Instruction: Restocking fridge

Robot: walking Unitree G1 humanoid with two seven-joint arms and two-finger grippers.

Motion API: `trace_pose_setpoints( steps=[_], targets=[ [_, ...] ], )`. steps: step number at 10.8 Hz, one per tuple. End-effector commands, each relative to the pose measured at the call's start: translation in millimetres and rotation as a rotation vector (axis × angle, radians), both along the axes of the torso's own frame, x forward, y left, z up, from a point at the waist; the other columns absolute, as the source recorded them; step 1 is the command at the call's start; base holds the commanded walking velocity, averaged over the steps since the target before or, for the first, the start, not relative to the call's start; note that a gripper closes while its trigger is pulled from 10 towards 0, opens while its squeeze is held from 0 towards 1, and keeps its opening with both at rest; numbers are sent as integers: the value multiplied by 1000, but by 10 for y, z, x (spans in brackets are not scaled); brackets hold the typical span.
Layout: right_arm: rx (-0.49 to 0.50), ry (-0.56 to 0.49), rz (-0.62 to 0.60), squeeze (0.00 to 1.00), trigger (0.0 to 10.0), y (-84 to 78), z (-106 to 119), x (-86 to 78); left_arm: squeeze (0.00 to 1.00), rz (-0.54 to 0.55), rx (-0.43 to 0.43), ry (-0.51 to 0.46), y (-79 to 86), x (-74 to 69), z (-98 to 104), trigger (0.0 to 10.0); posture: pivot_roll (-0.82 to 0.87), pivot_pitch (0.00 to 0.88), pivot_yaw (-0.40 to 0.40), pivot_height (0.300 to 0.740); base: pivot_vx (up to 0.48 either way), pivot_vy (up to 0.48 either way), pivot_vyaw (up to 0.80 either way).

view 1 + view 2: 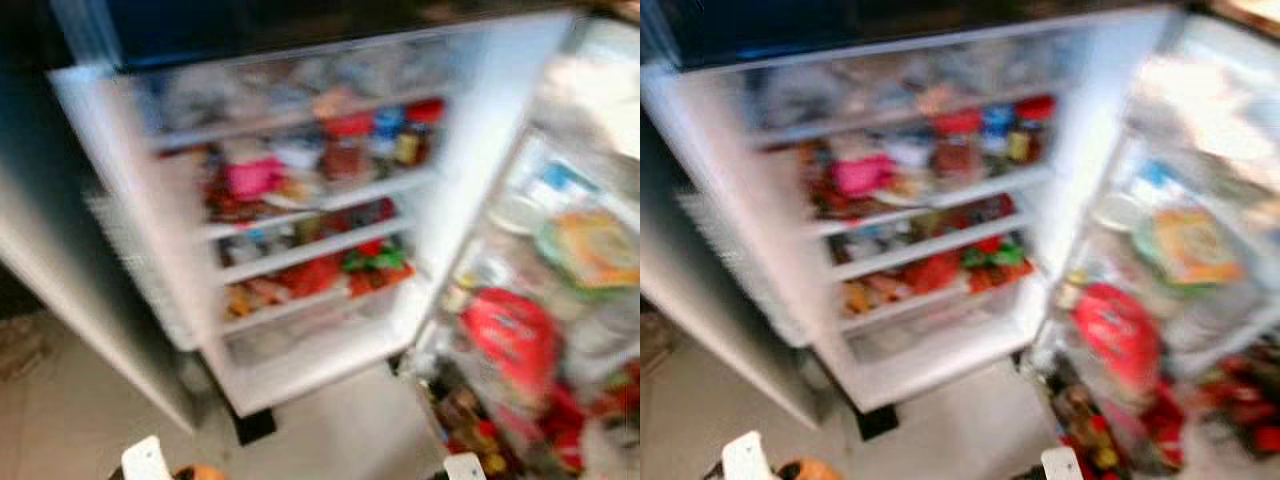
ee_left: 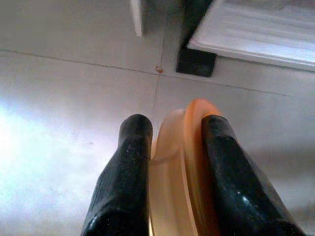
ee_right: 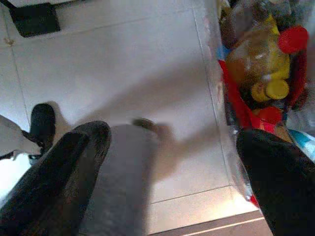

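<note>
Two black fingers of the left gripper are clenched on an orange, rounded, disc-like thing, one finger on each face, its rim poking out past the tips. What it is exactly cannot be made out. It is carried low, above the pale tiled floor just in front of the fridge; a dab of the same orange is caught at the bottom edge of the head views. The right gripper is spread wide and empty, hanging over the floor beside the open door of the fridge.

The fridge is seen standing open, shelves crowded with red, pink and green packets, the door racks packed as well, a red bag among them. Everything in the head views is smeared with motion.

As a judgement: the orange thing is yet to be shelved, so a free spot inside the fridge should be picked once the blur settles, the grip kept firm on the flat faces, and the arm raised clear of the lowest shelf edge before it is reached in.

The grip itself is shown by the left wrist view, where the head views give a mere orange speck. Yellow-capped and red-capped bottles low in the door are picked out sharply by the right wrist view.
</note>
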State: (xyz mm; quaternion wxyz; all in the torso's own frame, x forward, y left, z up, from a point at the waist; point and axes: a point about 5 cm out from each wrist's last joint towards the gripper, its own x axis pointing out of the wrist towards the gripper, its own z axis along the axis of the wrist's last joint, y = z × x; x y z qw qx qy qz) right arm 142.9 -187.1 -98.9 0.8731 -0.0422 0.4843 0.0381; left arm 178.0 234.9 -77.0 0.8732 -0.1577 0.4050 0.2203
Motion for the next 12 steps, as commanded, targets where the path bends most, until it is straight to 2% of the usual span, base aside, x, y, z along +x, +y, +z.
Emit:
trace_pose_setpoints(
  steps=[1, 5, 7, 8, 9, 12],
  targets=[
    [-14, 18, -5, 0, 10000, -68, -14, -63, 0, -6, -23, 47, -67, -100, -68, 10000, -52, 79, 7, 740, 0, -281, 0],
    [-13, 19, 6, 0, 10000, -54, -19, -75, 0, 8, -50, -106, -83, 216, 97, 10000, -59, 69, 12, 740, 0, 0, 0],
    [-13, 22, 11, 0, 10000, -47, -23, -84, 0, 1, -66, -206, -96, 415, 223, 10000, -58, 72, 13, 740, 0, 0, 0],
    [-12, 26, 15, 0, 10000, -38, -28, -94, 0, -4, -87, -308, -112, 592, 354, 10000, -57, 75, 12, 740, 0, 0, 0],
    [-11, 32, 21, 0, 10000, -27, -35, -111, 0, -10, -128, -398, -161, 731, 462, 10000, -53, 82, 13, 740, 0, 0, 0],
    [-15, 37, 37, 0, 10000, -21, -38, -117, 0, 5, -250, -548, -289, 910, 630, 10000, -54, 98, 10, 740, 0, 0, 0]
  ],
)
